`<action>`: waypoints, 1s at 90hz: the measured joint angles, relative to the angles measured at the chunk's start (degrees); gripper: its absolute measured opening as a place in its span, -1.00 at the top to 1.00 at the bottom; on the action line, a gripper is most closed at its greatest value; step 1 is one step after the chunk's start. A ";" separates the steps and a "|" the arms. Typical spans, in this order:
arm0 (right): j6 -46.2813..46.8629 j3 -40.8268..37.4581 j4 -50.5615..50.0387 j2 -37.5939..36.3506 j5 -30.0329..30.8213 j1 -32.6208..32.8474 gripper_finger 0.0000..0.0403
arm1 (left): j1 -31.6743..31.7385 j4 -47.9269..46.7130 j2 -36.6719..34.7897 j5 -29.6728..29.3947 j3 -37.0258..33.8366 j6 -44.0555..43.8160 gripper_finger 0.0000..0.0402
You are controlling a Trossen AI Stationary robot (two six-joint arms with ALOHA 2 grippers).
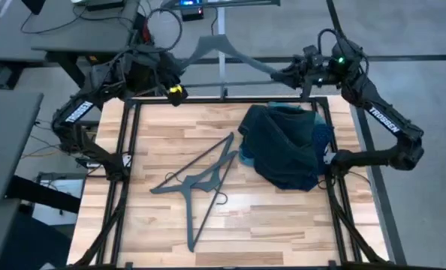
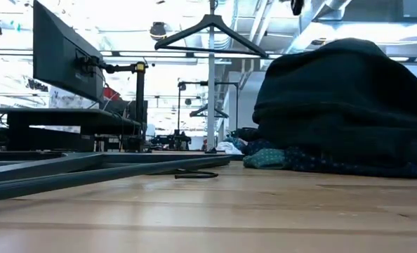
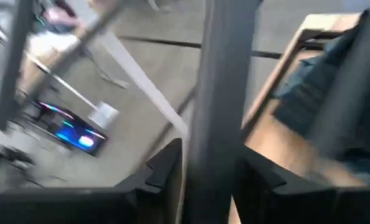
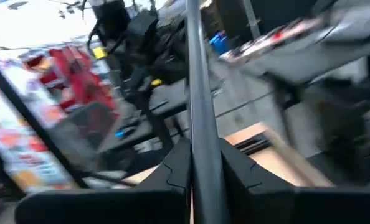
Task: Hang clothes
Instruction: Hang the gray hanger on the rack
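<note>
Clothes [image 1: 287, 146] heaped on wooden table [image 1: 163, 127]; both claws (raised) grip a hanger [image 1: 223, 51].

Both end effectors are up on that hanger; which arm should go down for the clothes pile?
Right, probably. The clothes pile lies on the right side of the table, below the right end effector; the left end effector is across the table, holding the hanger.

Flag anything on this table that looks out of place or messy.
The clothes lie in one crumpled heap at the table's right side, not hung. Two black hangers sprawl crossed over each other mid-table. A third hanger is up at the rail, bare, each end in a pincer.
</note>
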 joint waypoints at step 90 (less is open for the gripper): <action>-8.64 27.02 3.29 27.74 0.60 -17.17 0.70 | 22.45 -2.83 -0.60 11.28 -0.02 15.56 0.41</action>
